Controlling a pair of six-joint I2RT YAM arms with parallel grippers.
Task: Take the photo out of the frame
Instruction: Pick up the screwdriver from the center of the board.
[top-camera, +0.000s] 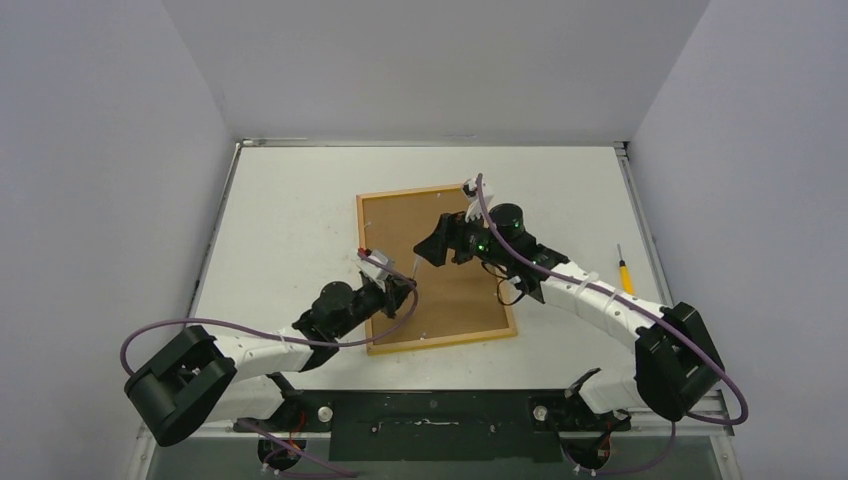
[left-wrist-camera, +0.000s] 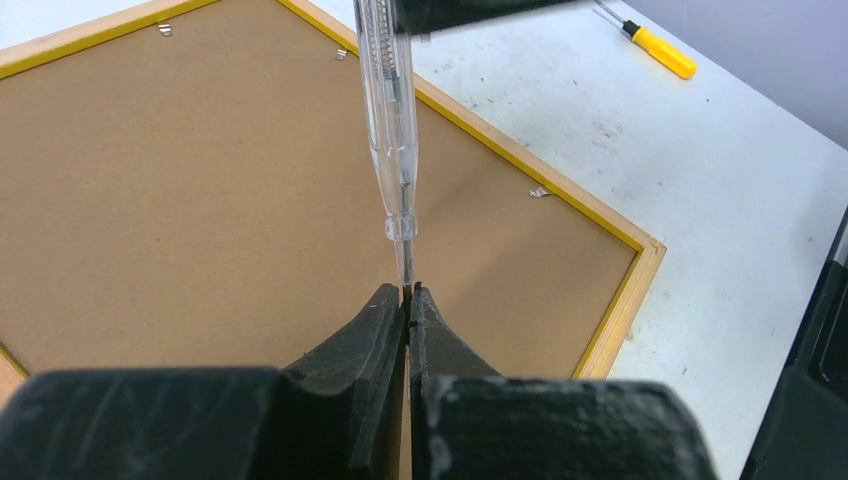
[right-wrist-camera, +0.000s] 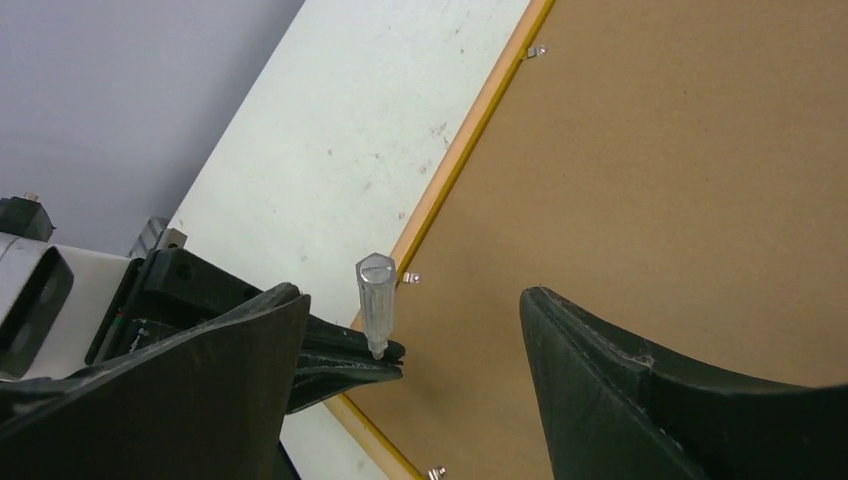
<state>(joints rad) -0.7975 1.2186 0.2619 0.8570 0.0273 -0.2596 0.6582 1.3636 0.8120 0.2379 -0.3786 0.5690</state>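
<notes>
Frame (top-camera: 437, 268) lies face-down mid-table with its brown backing up and its long axis running away from the arm bases. Left gripper (left-wrist-camera: 408, 292) is clamped tight on the metal shaft of a clear-handled screwdriver (left-wrist-camera: 390, 120), whose handle points away from the jaws. Right gripper (right-wrist-camera: 410, 300) gapes wide beside that handle and grips nothing. One metal tab (right-wrist-camera: 412, 278) on the frame's left edge sits just beside the left pincer, so that arm is nearer. The backing is in place; the photo, presumably beneath it, is hidden.
</notes>
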